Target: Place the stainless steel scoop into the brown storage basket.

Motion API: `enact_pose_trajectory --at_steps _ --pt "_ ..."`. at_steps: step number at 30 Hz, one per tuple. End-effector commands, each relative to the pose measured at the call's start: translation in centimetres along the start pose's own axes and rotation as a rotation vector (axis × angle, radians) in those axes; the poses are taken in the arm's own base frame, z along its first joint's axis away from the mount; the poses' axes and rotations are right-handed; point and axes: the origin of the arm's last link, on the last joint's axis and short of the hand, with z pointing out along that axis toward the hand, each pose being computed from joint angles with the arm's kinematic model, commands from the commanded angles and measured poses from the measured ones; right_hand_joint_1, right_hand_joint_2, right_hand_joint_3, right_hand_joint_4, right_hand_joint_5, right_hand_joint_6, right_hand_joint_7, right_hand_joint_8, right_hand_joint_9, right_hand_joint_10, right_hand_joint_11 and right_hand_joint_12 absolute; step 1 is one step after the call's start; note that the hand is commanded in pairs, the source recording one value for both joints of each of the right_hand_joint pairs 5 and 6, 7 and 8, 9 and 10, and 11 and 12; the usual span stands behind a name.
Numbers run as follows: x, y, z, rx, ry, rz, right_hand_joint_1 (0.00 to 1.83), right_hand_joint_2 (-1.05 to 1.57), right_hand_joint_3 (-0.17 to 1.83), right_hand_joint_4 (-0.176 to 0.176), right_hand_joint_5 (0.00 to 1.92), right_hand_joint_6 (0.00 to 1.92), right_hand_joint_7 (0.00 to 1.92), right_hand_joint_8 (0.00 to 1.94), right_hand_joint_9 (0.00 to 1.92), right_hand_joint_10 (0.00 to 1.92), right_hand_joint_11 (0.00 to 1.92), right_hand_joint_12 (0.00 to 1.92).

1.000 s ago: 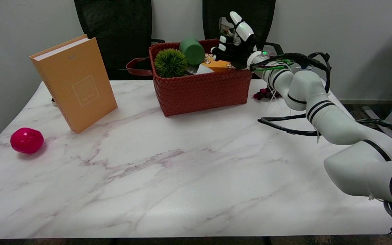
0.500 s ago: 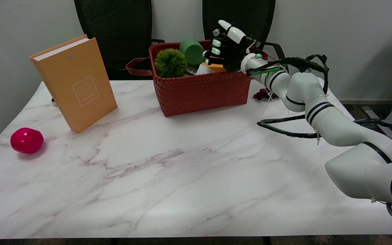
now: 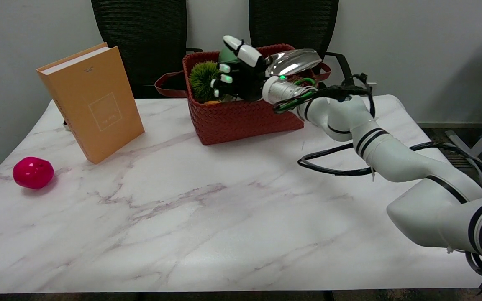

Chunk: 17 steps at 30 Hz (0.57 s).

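Fingers of the right hand [image 3: 241, 77] curl around the shiny steel scoop [image 3: 293, 62], holding it over the brown woven basket [image 3: 241, 119]. Its bowl sticks out above the basket's right side.

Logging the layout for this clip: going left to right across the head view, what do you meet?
Pink ball → orange book → brown storage basket → right hand → stainless steel scoop.
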Motion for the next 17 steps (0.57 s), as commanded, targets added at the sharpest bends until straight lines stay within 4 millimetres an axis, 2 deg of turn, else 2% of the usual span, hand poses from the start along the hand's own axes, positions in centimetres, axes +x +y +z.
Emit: enact_pose_trajectory --at_steps 1,8,17 --pt "-6.9 0.1 3.5 -0.060 -0.129 -0.015 0.13 1.13 -0.17 0.000 1.54 1.54 1.64 1.64 1.15 1.15 1.30 1.30" --pt "-7.8 -4.7 4.5 0.058 -0.096 -0.064 0.23 0.96 -0.17 0.000 1.44 1.44 1.59 1.59 1.11 1.11 1.26 1.26" --pt "-8.3 -13.8 3.4 0.248 -0.096 -0.163 0.26 0.90 -0.17 0.000 1.41 1.41 1.56 1.56 1.08 1.08 1.25 1.25"
